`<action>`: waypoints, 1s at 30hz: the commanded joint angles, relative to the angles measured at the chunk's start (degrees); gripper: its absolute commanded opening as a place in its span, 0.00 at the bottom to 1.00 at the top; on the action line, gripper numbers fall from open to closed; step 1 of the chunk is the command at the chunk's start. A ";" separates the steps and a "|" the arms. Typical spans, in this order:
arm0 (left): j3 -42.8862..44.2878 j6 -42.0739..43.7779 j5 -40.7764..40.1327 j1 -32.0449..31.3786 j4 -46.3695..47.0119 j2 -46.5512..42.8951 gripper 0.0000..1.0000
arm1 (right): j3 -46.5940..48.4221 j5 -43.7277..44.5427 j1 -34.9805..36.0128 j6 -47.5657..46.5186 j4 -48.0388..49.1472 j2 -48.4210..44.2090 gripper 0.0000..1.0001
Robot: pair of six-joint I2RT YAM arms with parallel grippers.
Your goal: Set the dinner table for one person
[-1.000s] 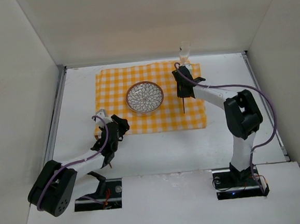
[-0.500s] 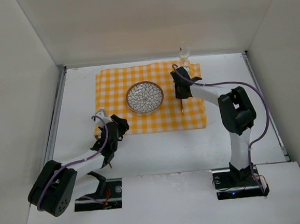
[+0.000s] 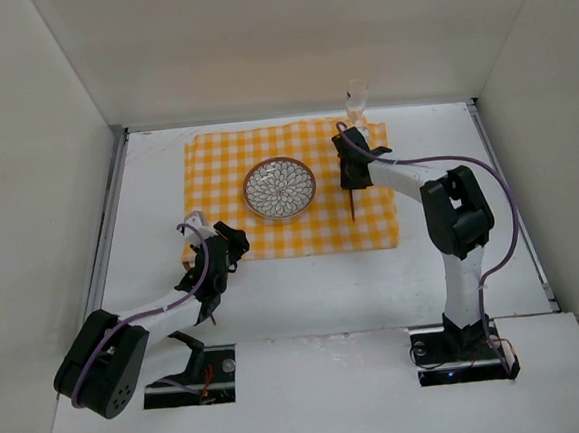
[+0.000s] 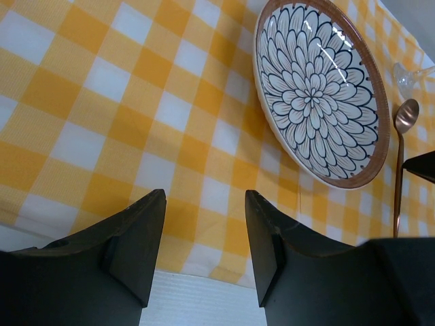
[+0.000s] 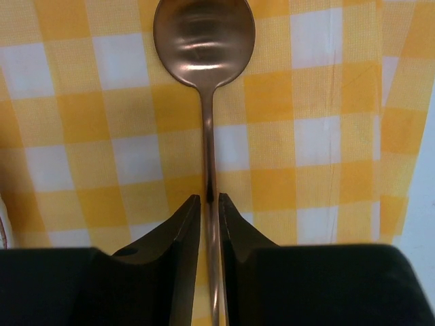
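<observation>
Dinner counter (image 3: 305,285) (the broad white top between white walls) is stiff, heavy and fixed, so there is nothing on it to take hold of; it is only a surface to lay things on. On it lies a yellow-checked cloth (image 3: 215,162), with a flower-patterned plate (image 3: 279,189) near its middle and a clear glass (image 3: 357,99) by its far right corner. A copper spoon (image 5: 206,122) lies on the cloth to the right of the plate. It looks light, rigid and slick, and is best taken at mid-handle, across its width. The right hand (image 5: 209,198) straddles that handle with its jaws nearly together; whether they pinch it or stand just free I cannot tell. The left hand (image 4: 204,204) hangs released and empty over the cloth's near left edge.
</observation>
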 commanded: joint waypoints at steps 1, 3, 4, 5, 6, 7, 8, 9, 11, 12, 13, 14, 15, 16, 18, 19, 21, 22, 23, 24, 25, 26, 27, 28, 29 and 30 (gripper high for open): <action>1.35 0.97 -0.88 0.41 1.92 -0.83 0.48 | 1.46 -0.55 0.19 0.86 1.79 -1.41 0.24; 1.44 1.32 -0.88 0.41 1.92 -0.74 0.48 | 0.67 -0.29 0.19 0.94 1.88 -2.90 0.27; 1.44 1.50 -0.97 0.41 1.84 -0.74 0.47 | 0.05 0.06 0.27 0.95 1.97 -4.21 0.29; 1.52 1.76 -1.23 0.41 1.84 -0.74 0.47 | -0.74 0.41 0.62 0.95 2.32 -5.79 0.32; 1.52 2.11 -1.58 0.41 1.84 -0.83 0.47 | -1.53 0.67 0.97 0.95 2.76 -7.55 0.36; 1.52 2.38 -1.93 0.41 1.84 -0.91 0.47 | -2.32 0.94 1.24 0.95 3.11 -9.13 0.38; 1.70 2.81 -2.54 0.41 1.75 -0.83 0.47 | -3.63 1.55 1.59 0.95 3.81 -11.67 0.42; 1.79 3.08 -2.98 0.24 1.57 -0.65 0.47 | -5.30 2.25 2.11 0.95 4.77 -14.31 0.44; 2.31 3.43 -3.69 0.06 0.87 -0.30 0.47 | -9.95 3.57 2.99 1.03 7.58 -20.19 0.47; 2.75 3.52 -3.69 0.06 -0.09 -0.56 0.47 | -12.76 3.93 3.61 1.03 9.60 -23.27 0.48; 3.36 3.35 -3.78 -0.03 -1.93 -1.35 0.47 | -16.09 4.19 4.40 0.95 11.97 -26.34 0.48; 4.24 3.35 -3.87 -0.20 -4.47 -2.49 0.47 | -19.52 4.37 5.28 1.03 14.60 -29.42 0.46; 5.03 3.35 -4.21 -0.29 -6.67 -3.45 0.46 | -22.95 4.46 6.33 1.47 17.24 -32.23 0.41; 6.52 3.35 -5.00 -0.47 -10.87 -5.03 0.46 | -26.20 4.80 7.47 2.17 19.61 -34.70 0.34; 8.81 3.52 -6.06 -0.56 -17.82 -7.58 0.44 | -32.70 5.25 10.19 5.23 24.10 -38.83 0.18; 10.21 3.78 -6.76 -0.56 -22.29 -8.99 0.42 | -35.61 4.90 11.51 7.17 26.03 -40.25 0.13; 13.29 4.49 -7.73 -0.03 -31.95 -11.36 0.36 | -40.27 4.63 14.24 9.29 29.38 -42.19 0.10; 14.78 5.01 -7.91 0.14 -36.96 -12.24 0.32 | -42.38 4.89 15.38 10.25 31.05 -42.89 0.09; 16.27 5.19 -8.00 0.32 -41.97 -12.86 0.29 | -43.97 4.90 16.17 10.70 32.63 -43.24 0.09; 17.51 5.10 -8.26 0.58 -46.72 -13.22 0.26 | -45.38 4.72 16.97 11.22 34.21 -43.34 0.10; 18.56 4.58 -8.78 0.76 -51.55 -13.48 0.24 | -46.52 4.63 17.76 11.40 35.88 -43.07 0.12; 19.18 3.97 -9.31 0.85 -55.43 -13.66 0.20 | -47.14 4.46 18.11 11.49 37.03 -42.72 0.13; 19.54 3.00 -10.01 1.02 -59.21 -13.66 0.18 | -47.76 4.28 18.46 11.41 38.35 -42.11 0.14; 19.89 1.52 -10.54 1.37 -62.82 -13.49 0.18 | -48.03 4.02 18.82 11.32 39.14 -41.58 0.15; 20.24 -0.59 -10.55 1.90 -66.25 -13.05 0.18 | -48.20 3.67 19.08 11.23 39.67 -41.23 0.15; 20.42 -2.96 -10.37 2.51 -69.06 -12.61 0.18 | -48.55 2.88 19.26 11.14 40.29 -41.05 0.16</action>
